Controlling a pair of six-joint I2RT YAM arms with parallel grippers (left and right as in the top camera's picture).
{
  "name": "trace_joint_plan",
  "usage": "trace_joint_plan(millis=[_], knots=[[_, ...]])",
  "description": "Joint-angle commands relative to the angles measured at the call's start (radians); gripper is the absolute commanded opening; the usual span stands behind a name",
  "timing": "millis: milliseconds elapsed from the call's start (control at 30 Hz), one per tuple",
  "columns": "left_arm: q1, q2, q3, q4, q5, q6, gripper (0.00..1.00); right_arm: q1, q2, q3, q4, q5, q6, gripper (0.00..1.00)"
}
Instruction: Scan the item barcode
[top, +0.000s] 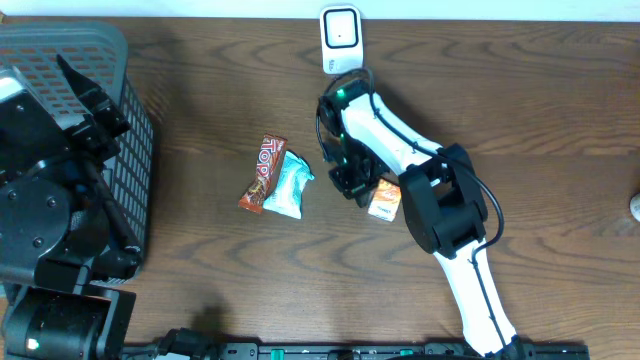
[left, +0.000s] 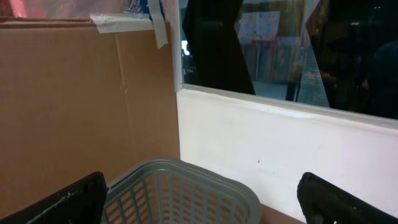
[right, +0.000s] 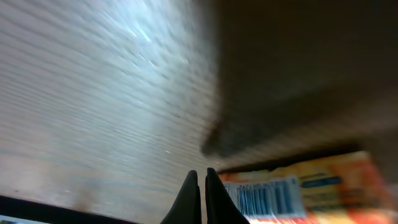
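An orange packet (top: 385, 203) lies flat on the wooden table, and its barcode (right: 268, 199) faces up in the right wrist view. My right gripper (top: 352, 183) is just left of the packet, low over the table. Its fingertips (right: 202, 173) are shut with nothing between them, and the packet's edge (right: 298, 186) sits right beside them. The white scanner (top: 340, 38) stands at the table's far edge. At the far left, my left gripper (left: 202, 198) hangs open and empty above the grey basket (left: 180, 186).
A red candy bar (top: 263, 172) and a teal packet (top: 290, 185) lie side by side left of the right gripper. The grey basket (top: 135, 150) fills the table's left end under the left arm. Brown cardboard (left: 87, 93) and a white wall (left: 280, 143) stand behind it.
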Motion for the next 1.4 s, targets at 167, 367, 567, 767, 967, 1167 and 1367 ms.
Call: trace_joint_plan(millis=[167,367,567,767,967,1167,1367], knots=[[0.003,-0.005,-0.006,0.001,-0.013,-0.008,0.98,0.005,-0.033,-0.131,-0.093,0.312,0.191,0.01],[0.003,-0.005,-0.006,0.001,-0.013,-0.008,0.98,0.004,-0.092,-0.130,-0.152,0.513,0.348,0.01],[0.003,0.000,-0.006,0.001,-0.013,-0.008,0.98,0.007,-0.286,-0.130,-0.106,0.371,0.311,0.01],[0.003,0.014,-0.006,0.002,-0.013,-0.009,0.98,-0.019,-0.469,-0.130,-0.056,0.283,0.367,0.11],[0.003,0.039,-0.006,0.033,-0.013,-0.008,0.98,-0.072,-0.639,-0.130,-0.077,0.246,0.469,0.37],[0.003,0.054,-0.006,0.031,-0.013,-0.008,0.98,-0.119,-0.837,-0.130,-0.080,0.244,0.498,0.94],[0.003,0.054,-0.006,0.030,-0.013,-0.008,0.98,-0.179,-0.950,-0.130,-0.102,0.244,0.521,0.99]])
